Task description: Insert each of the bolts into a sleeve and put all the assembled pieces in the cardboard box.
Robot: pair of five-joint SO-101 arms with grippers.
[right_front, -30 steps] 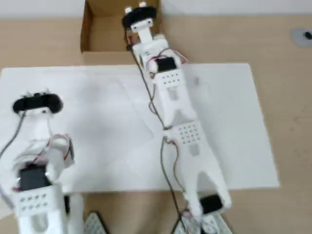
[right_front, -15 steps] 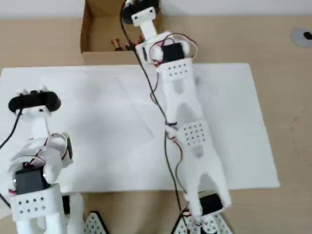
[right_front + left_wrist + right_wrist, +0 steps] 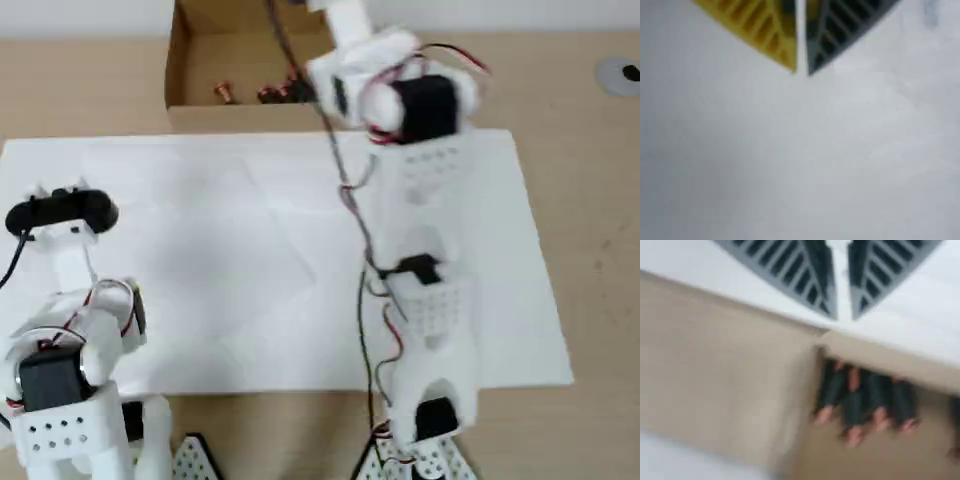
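The cardboard box [image 3: 178, 70] stands at the table's far edge, and copper-tipped black assembled pieces [image 3: 222, 93] lie on its floor. In the right wrist view several of those pieces [image 3: 865, 400] lie side by side against the box wall [image 3: 715, 365]. My right gripper [image 3: 844, 315] hangs above the box rim, shut to a thin slit with nothing in it. The right arm [image 3: 400, 90] is raised high over the box's right corner. My left gripper [image 3: 801, 70], one finger yellow and one dark, is shut and empty just above the white paper, at the sheet's left side [image 3: 58, 205].
A large white paper sheet [image 3: 220, 260] covers the middle of the wooden table. Both arm bases stand at the near edge. A small grey object [image 3: 620, 72] lies at the far right. Cables run along the right arm.
The right arm has lifted up and back out of the box, uncovering the pieces inside. The left arm has drifted slightly left.
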